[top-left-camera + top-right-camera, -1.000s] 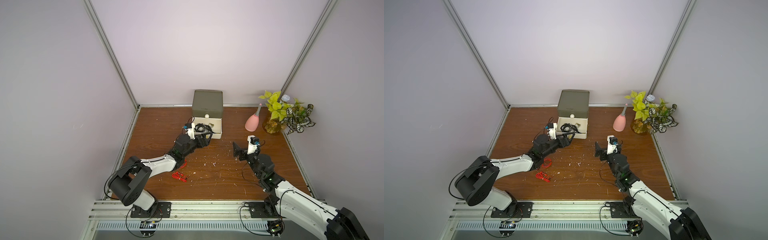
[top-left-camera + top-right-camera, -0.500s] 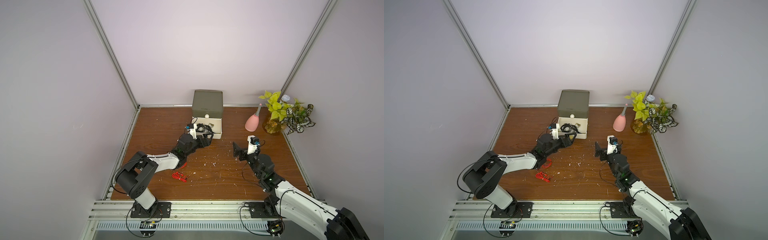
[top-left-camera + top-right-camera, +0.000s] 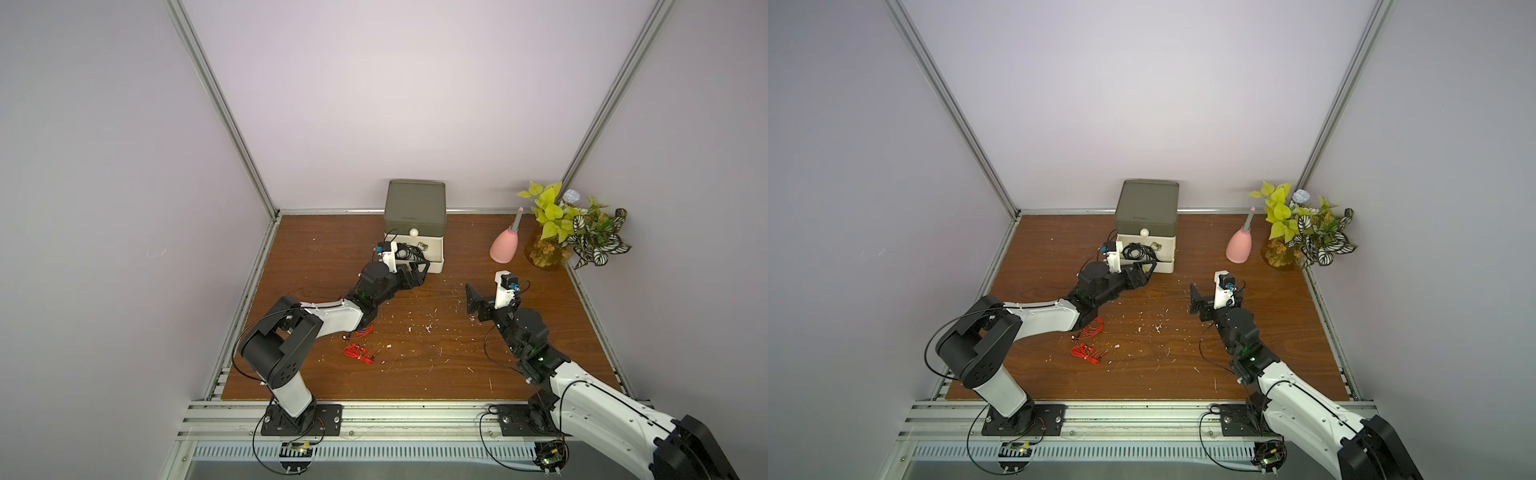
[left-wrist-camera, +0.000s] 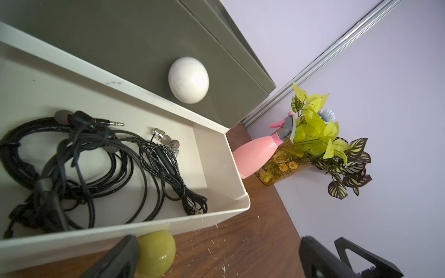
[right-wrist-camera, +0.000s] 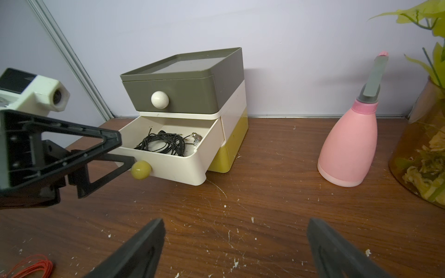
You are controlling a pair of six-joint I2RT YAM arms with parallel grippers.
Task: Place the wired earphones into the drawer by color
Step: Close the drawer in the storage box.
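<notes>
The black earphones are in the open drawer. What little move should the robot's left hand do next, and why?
Probably push the cream drawer shut with the left gripper. Black earphones already lie inside it, the open jaws sit right by its yellow knob, and the earphones seen on the table are red earphones, which likely need a different drawer.

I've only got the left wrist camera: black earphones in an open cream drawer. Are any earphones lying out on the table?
Observer: Yes, red earphones lie in the open on the table, and a second red bundle sits partly under the left arm.
Operator: Where's the right gripper?
Observer: The right gripper is open and empty, over bare table, apart from the cream drawer.
Operator: Is the bottom drawer open?
Observer: The yellow bottom drawer looks pushed in beneath the cream drawer.
</notes>
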